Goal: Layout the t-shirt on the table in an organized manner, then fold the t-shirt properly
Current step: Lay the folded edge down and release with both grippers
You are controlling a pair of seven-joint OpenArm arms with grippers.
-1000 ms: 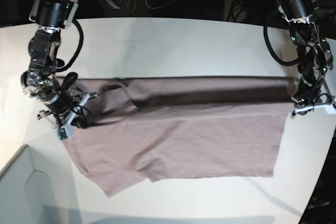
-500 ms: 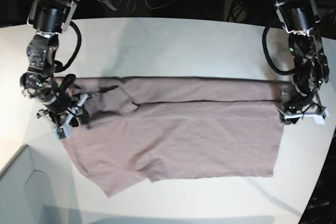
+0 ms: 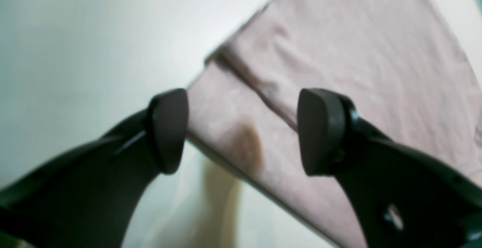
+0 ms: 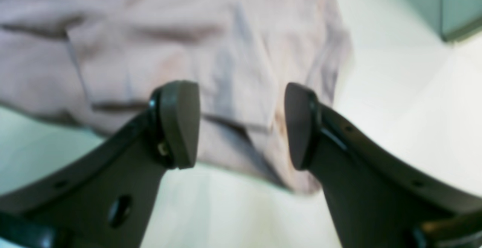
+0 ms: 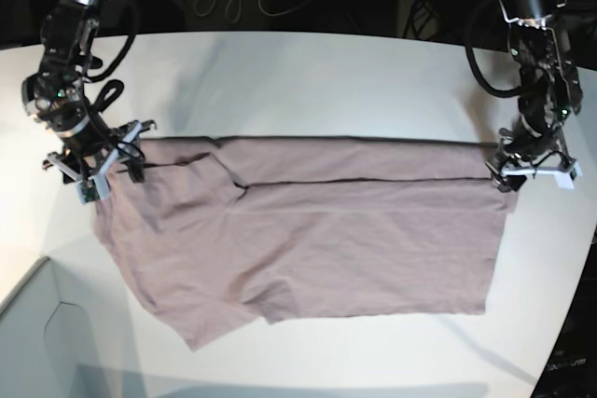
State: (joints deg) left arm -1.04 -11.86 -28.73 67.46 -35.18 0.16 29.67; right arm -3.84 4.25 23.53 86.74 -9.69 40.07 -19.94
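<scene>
- The mauve t-shirt [image 5: 308,230] lies spread flat across the middle of the white table [image 5: 308,81], its long side running from one arm to the other.
- The body's edge is laid over the cloth beneath, short of the far edge, leaving a straight line across the cloth.
- At the end by the right arm, a short sleeve and the nearer hem splay out at an angle toward the table's near edge; the end by the left arm is squarer.
- The left gripper [image 5: 528,172] hangs over the far corner of the shirt at its end. In its wrist view its jaws stand wide apart, and nothing is between the pads [image 3: 167,129]; the folded corner lies flat below them.
- The right gripper [image 5: 101,163] sits at the opposite far corner, by the sleeve. Its jaws are spread too, with rumpled cloth lying loose beneath and not pinched.
- A pale grey box corner [image 5: 37,342] pokes in at the near edge, beside the right arm's end.
</scene>
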